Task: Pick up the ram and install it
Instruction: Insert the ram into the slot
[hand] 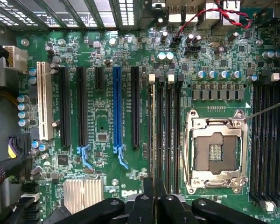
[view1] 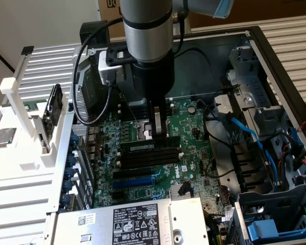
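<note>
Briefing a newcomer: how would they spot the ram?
Find the green motherboard in the open computer case. Held in the black pincer over its middle is the ram: a long, narrow green circuit-board stick, rising above the black slots beside it.

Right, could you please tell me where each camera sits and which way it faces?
Exterior view: off the arm, above the open computer case, looking down at the circuit board; shows the arm and pincer gripping the memory stick.
Wrist view: on the wrist, facing the circuit board squarely; pincer tips show.
Shared: circuit board and blue slot.
</note>
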Controlling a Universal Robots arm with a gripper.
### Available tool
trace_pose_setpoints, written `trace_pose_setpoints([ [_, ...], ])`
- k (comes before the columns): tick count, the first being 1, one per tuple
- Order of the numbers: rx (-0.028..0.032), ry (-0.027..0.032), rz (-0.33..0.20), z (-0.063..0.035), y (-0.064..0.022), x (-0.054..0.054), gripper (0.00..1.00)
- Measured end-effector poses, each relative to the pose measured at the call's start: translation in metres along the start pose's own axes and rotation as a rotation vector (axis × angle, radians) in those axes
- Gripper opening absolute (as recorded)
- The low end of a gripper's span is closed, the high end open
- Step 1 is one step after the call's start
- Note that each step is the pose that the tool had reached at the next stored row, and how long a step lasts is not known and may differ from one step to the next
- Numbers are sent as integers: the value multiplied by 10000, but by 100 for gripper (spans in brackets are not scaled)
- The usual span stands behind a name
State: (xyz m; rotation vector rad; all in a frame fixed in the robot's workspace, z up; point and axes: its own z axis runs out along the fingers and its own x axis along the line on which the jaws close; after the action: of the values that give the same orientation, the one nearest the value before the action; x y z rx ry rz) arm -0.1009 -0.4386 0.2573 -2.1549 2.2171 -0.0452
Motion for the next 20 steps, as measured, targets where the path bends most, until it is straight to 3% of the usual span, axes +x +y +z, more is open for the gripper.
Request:
trace_pose_setpoints([
  [6,-4,-78,4,41,2,14,12],
  [7,-7,-180,9,101,8,18,12],
  [15,-10,-297,-26,141,33,19,12],
  [20,-15,-331,-88,155,38,20,12],
])
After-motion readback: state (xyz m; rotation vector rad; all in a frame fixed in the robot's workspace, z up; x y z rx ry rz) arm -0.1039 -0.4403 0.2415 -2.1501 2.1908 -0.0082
